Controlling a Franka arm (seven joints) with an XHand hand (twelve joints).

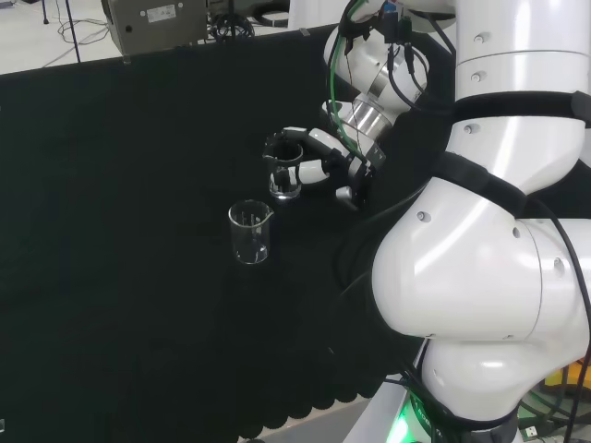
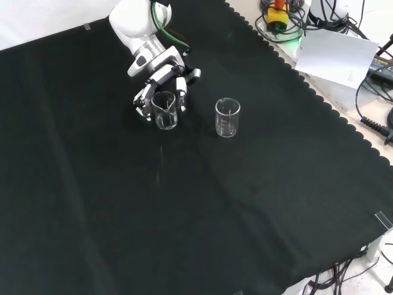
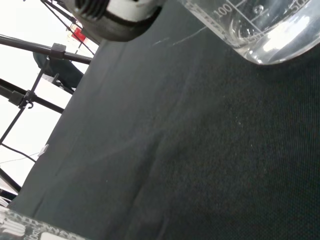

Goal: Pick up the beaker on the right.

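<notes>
Two clear glass beakers are on the black cloth. The hand [image 1: 321, 159] has its fingers curled round one beaker [image 1: 284, 181]; in the front view this held beaker [image 2: 166, 111] is the left one, under the hand [image 2: 161, 78]. The other beaker [image 1: 250, 233] stands free and upright nearer the camera in the head view, and to the right [image 2: 227, 117] in the front view. In the wrist view the held beaker's base [image 3: 260, 30] is close up beside a dark fingertip [image 3: 117, 20], just over the cloth. I cannot tell whether it touches the cloth.
A grey equipment box [image 1: 152, 23] stands beyond the cloth's far edge in the head view. In the front view, white paper [image 2: 338, 55] and cables [image 2: 374, 123] lie past the cloth's scalloped right edge [image 2: 319, 101]. The arm's white links [image 1: 499, 240] rise at the head view's right.
</notes>
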